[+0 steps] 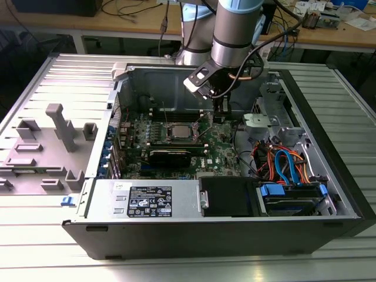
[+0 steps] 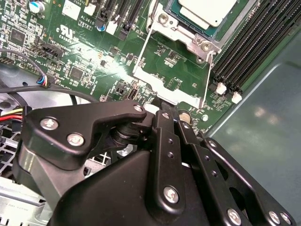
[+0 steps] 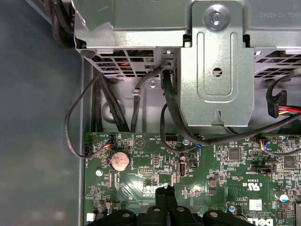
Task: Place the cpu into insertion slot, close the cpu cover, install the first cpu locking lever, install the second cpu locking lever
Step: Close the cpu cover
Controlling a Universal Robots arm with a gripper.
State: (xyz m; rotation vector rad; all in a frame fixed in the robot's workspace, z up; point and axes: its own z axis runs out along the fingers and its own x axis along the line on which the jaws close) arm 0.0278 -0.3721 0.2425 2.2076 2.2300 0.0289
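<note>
Your arm reaches into the open computer case [image 1: 338,194] on the ribbed metal tabletop [image 1: 176,267], its end effector [image 1: 218,116] hanging low over the green circuit board [image 1: 220,154]. In the second wrist view, the cpu [image 2: 207,10] sits in the insertion slot [image 2: 187,36], dull metal top showing. The cpu cover [image 2: 156,83] is swung open, away from the socket, green board visible through its cut-out middle. The end effector's [image 2: 162,113] tip is at the cover's free edge. In the first wrist view its fingers [image 3: 161,197] are drawn together to a point; they do not pinch the frame.
</note>
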